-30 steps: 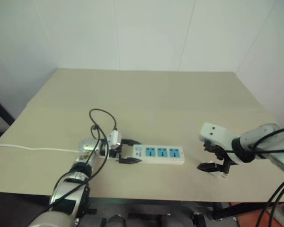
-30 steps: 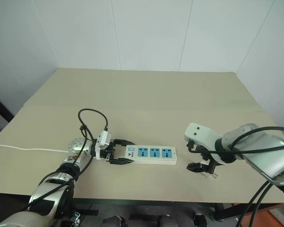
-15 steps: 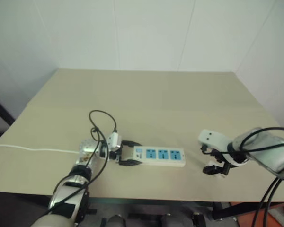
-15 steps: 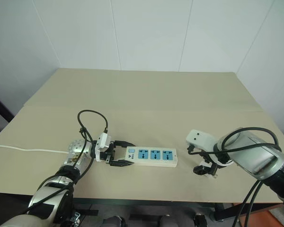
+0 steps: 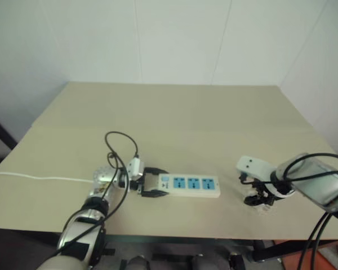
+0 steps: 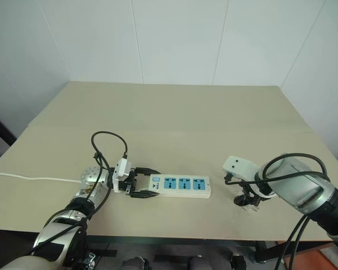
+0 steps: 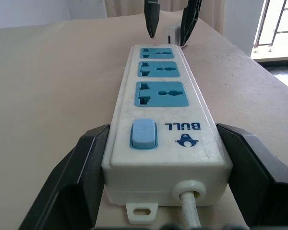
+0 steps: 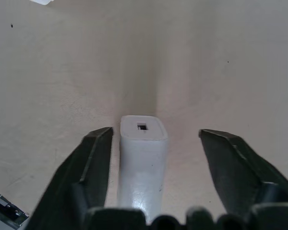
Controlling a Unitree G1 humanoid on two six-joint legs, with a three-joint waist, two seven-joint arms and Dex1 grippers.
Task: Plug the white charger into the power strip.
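Note:
The power strip [image 5: 189, 185] lies flat near the table's front edge, a long white bar with three blue sockets [image 7: 162, 93] in a row. My left gripper [image 5: 158, 183] is shut on its switch end, one black finger against each long side. The white charger [image 8: 143, 153] stands on the table to the right of the strip. My right gripper [image 6: 245, 199] points down over it, open, with its fingers [image 8: 93, 158] either side; one is close to the charger, the other stands apart from it. The right gripper [image 7: 169, 24] and charger also show beyond the strip's far end.
A thin white cord [image 5: 39, 178] runs from the strip off the table's left edge. A black cable [image 5: 121, 146] loops above my left wrist. The tan table [image 5: 174, 112] stretches back to the white walls; its front edge is just below both grippers.
My right gripper has sunk down over the charger and its fingers have drawn closer together. The left gripper and the power strip have stayed put.

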